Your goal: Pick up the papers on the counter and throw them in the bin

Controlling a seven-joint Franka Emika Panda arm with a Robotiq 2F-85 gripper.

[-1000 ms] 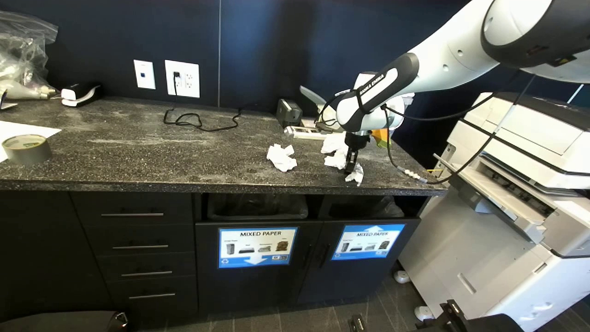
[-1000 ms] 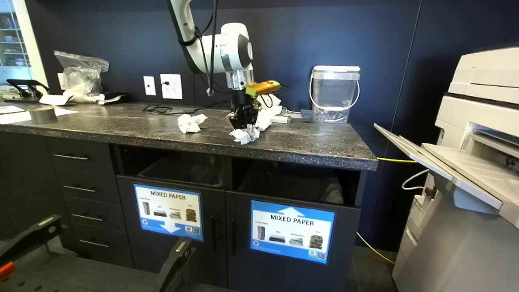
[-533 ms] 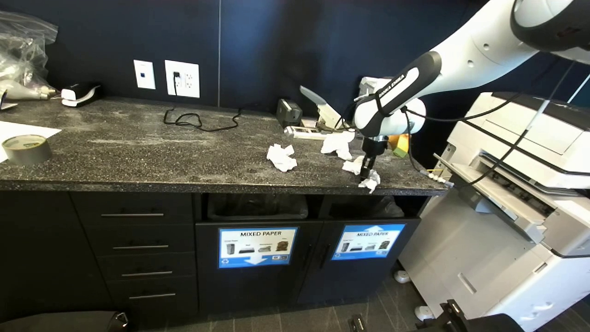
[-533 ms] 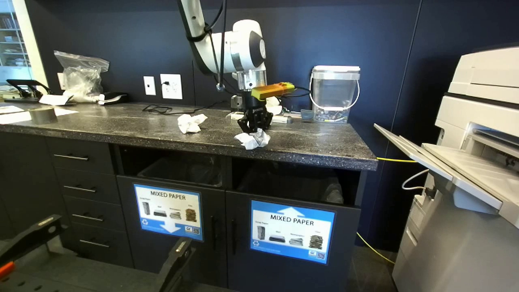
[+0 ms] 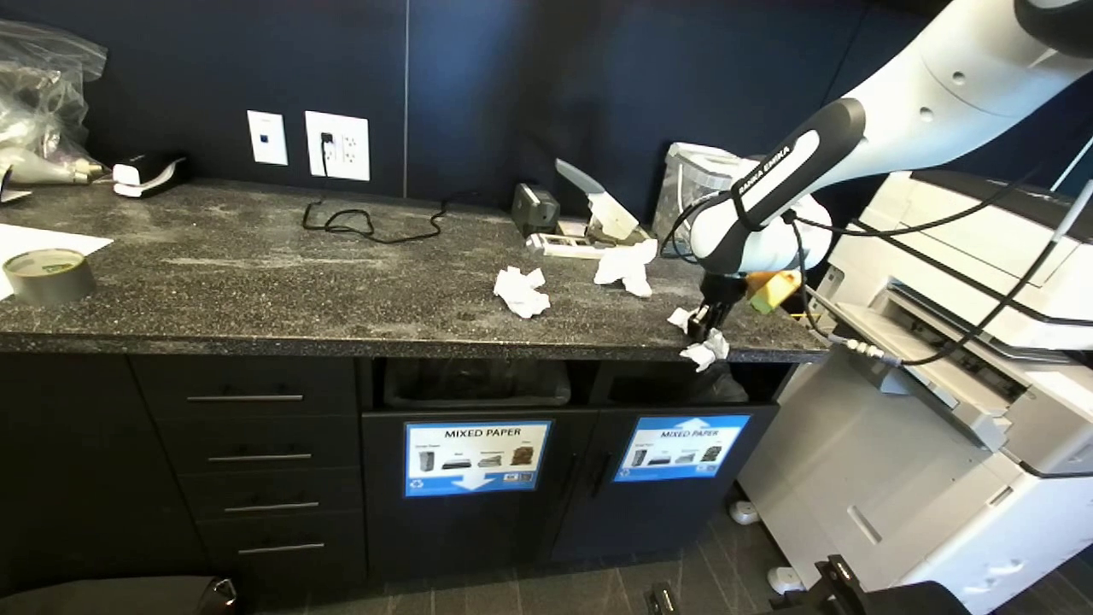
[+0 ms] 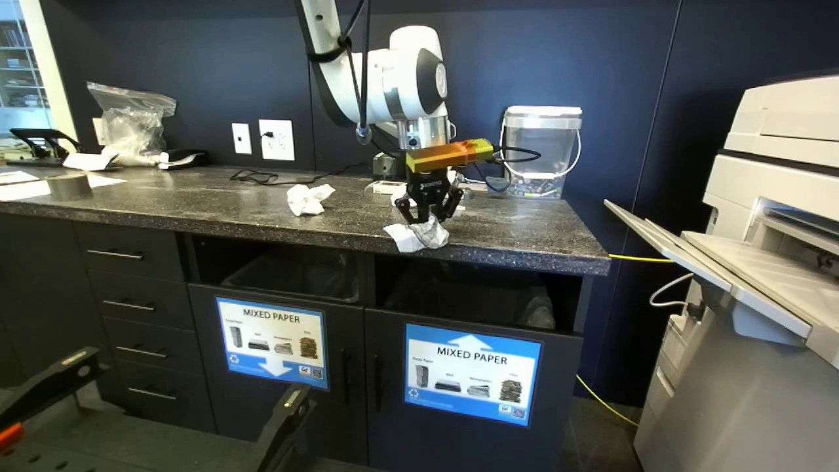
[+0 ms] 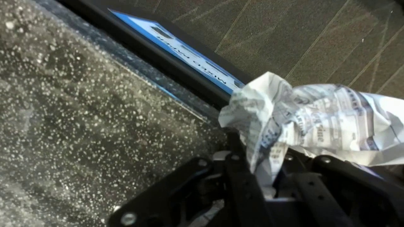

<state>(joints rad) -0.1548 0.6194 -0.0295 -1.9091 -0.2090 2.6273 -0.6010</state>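
My gripper, in both exterior views (image 5: 704, 329) (image 6: 427, 219), is shut on a crumpled white paper wad (image 5: 707, 352) (image 6: 417, 236). In the wrist view the printed wad (image 7: 328, 116) is pinched between the dark fingers (image 7: 262, 157) and sticks out past the counter's edge. The counter (image 5: 256, 290) bears another wad (image 5: 522, 292) left of the gripper, also seen in an exterior view (image 6: 308, 199). A further wad (image 5: 627, 268) lies farther back, mostly hidden behind the gripper in an exterior view. Dark lined bins (image 5: 476, 397) (image 6: 472, 295) sit in two openings below the counter.
Signs reading "MIXED PAPER" (image 5: 476, 459) (image 6: 473, 373) mark the cabinet doors. A clear bucket (image 6: 542, 154) and a flat white item (image 5: 568, 246) are at the back. A printer (image 5: 931, 384) stands beside the counter's end. A tape roll (image 5: 51, 278) lies at the left.
My gripper has moved toward the counter's front edge, carrying the wad with it, and to the right in both exterior views. The other wads have not moved.
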